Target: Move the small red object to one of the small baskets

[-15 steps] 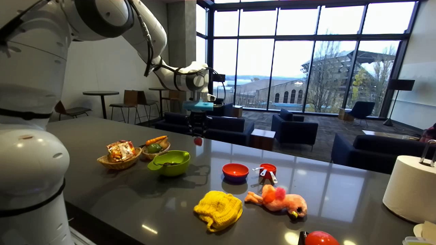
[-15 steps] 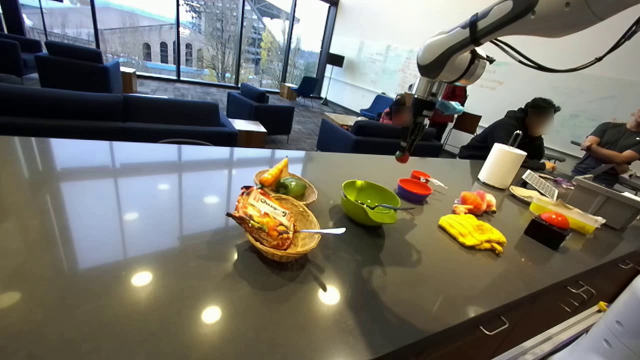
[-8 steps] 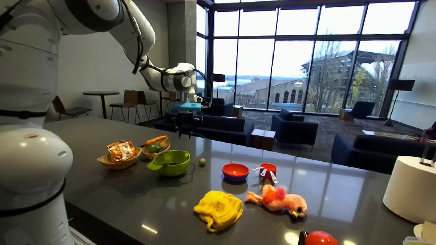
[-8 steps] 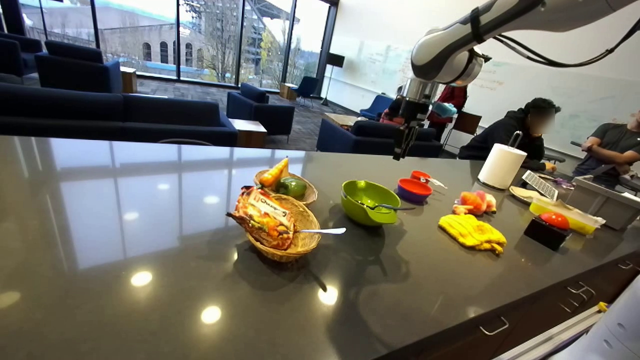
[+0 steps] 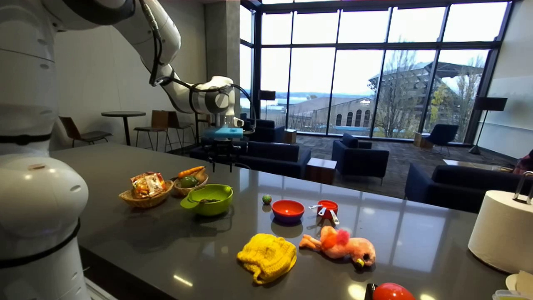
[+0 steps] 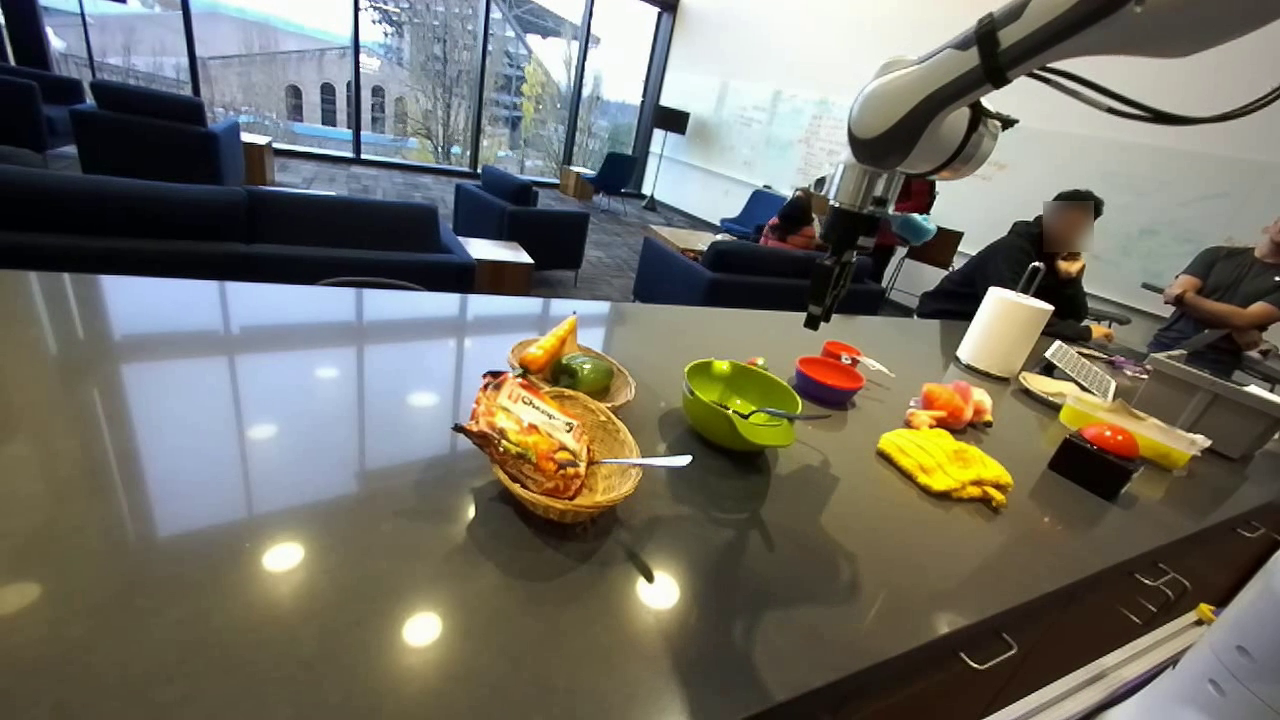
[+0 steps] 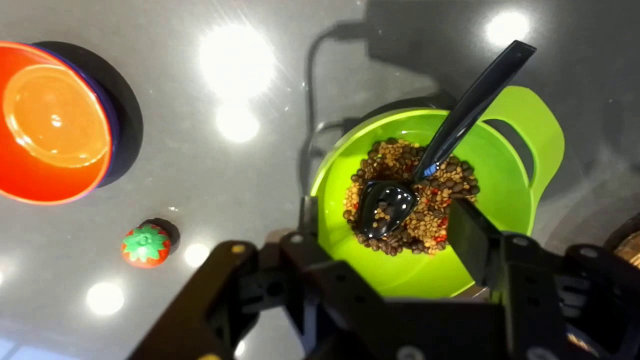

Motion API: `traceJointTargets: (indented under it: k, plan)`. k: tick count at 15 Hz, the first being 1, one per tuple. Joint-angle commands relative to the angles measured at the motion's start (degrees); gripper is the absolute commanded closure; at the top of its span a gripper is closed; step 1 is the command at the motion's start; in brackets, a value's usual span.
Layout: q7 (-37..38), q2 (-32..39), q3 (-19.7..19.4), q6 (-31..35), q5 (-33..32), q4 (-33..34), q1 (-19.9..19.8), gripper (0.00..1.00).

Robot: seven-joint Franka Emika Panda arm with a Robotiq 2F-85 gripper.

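Lying farther from green bowl: strawberry

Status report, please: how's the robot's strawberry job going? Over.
Gripper open, empty, raised off the counter. Strawberry loose on the counter, not in a basket. Green bowl between it and the baskets: possible obstacle.

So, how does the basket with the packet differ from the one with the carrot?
The packet basket holds a printed packet; the carrot basket holds several pieces, including a carrot. A pale handle juts from the packet basket; none shows at the carrot basket. Both are woven.
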Motion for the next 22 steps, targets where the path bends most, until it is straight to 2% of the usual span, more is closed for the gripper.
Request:
traceJointTargets:
  k: [1, 5, 9, 16, 22]
  plan:
    - [-2.85, -3.78, -1.79, 5.67, 0.59, -4.15, -1.24, 0.02]
    - [-4.42, -0.24, -3.92, 10.20, 0.30, -0.22, -2.70, 0.00]
    - [-4.59, 7.68, -4.69, 12.22, 1.08, 9.35, -4.21, 0.00]
    - [-3.59, 26.29, -3.47, 7.41, 0.52, 33.88, -7.75, 0.00]
    - [-2.07, 38.12, -2.44, -2.89, 1.03, 51.93, -9.79, 0.00]
